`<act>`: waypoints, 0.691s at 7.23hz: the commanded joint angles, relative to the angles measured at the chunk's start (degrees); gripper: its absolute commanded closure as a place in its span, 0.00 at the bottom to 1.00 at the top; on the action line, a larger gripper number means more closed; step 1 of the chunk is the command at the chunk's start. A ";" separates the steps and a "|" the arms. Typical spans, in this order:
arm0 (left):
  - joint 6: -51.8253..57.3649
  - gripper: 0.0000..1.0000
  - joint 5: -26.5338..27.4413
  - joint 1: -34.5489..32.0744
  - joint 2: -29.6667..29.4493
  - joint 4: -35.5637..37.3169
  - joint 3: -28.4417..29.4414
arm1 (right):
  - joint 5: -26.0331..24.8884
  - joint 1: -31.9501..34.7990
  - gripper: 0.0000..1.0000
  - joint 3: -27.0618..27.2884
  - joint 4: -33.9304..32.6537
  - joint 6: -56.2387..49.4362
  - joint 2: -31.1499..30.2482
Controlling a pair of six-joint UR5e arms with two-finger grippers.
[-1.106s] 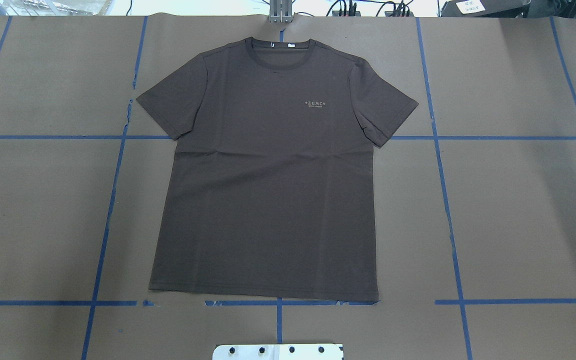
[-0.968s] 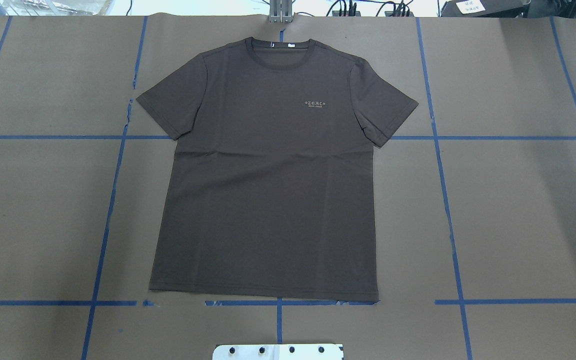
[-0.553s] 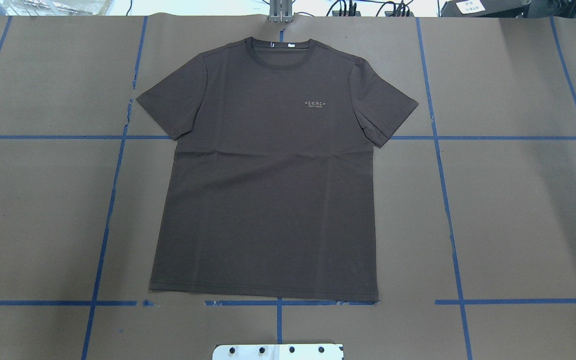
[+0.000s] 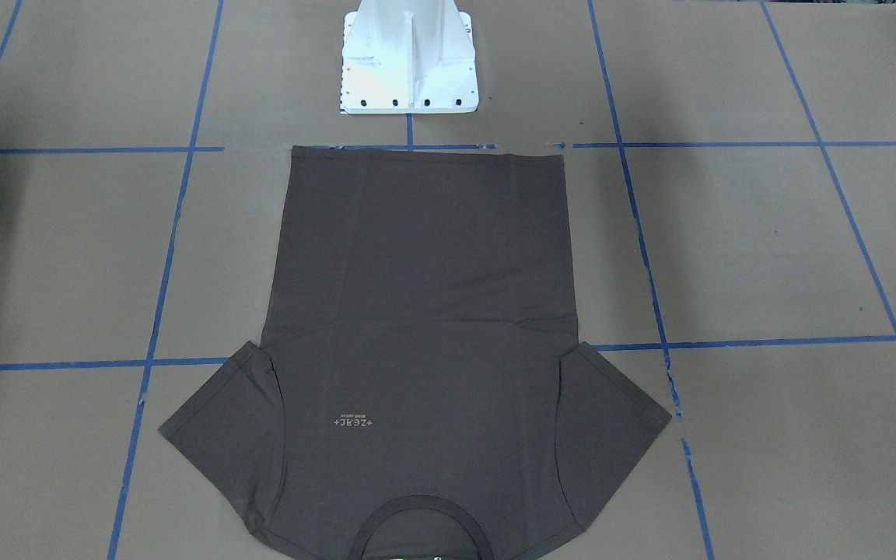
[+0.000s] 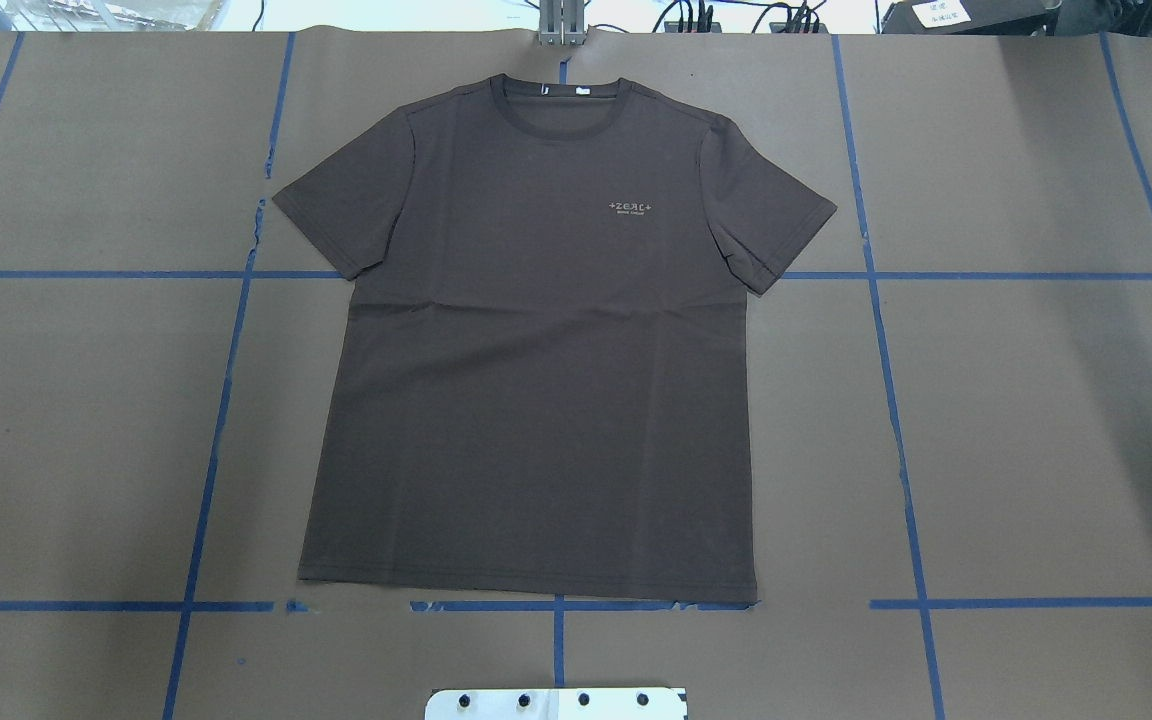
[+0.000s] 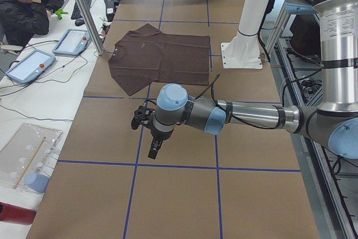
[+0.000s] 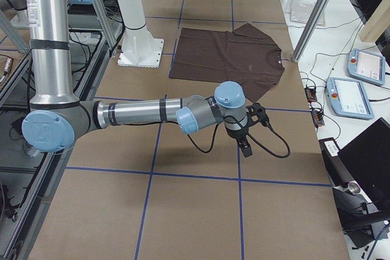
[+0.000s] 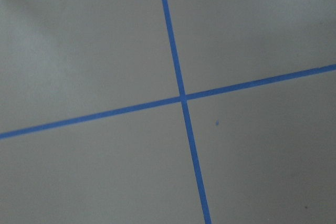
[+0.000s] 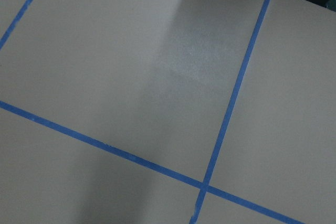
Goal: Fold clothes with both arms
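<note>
The left gripper (image 6: 152, 152) hung over bare worktop (image 5: 1036, 450), well apart from the shirt; I could not tell its opening. The T-shirt (image 5: 536, 400) lay flat at centre, collar away from the robot. The right gripper (image 7: 246, 148) hung well apart too, opening likewise untellable. Both should probably reach matching sleeve edges together

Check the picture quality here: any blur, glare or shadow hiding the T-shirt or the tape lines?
Overhead exterior: even light, T-shirt sharp, logo readable, background beyond the table partly blown out. Left wrist-mounted: soft and greyish, but the tape cross shows clearly. Right wrist-mounted: soft, a pale patch of sheen mid-frame, a dark shadow at lower left.
</note>
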 commanded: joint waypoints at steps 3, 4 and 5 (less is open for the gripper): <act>-0.26 0.00 -0.32 -0.08 -2.52 -28.36 10.36 | 3.18 -1.15 0.00 -0.25 2.93 5.62 3.43; -0.35 0.00 -0.32 -0.08 -2.61 -29.36 10.56 | 2.83 -4.20 0.00 -0.59 3.11 13.82 6.92; -0.35 0.00 -0.40 -0.08 -2.35 -29.45 9.95 | 0.65 -9.80 0.00 -0.77 3.02 24.17 12.61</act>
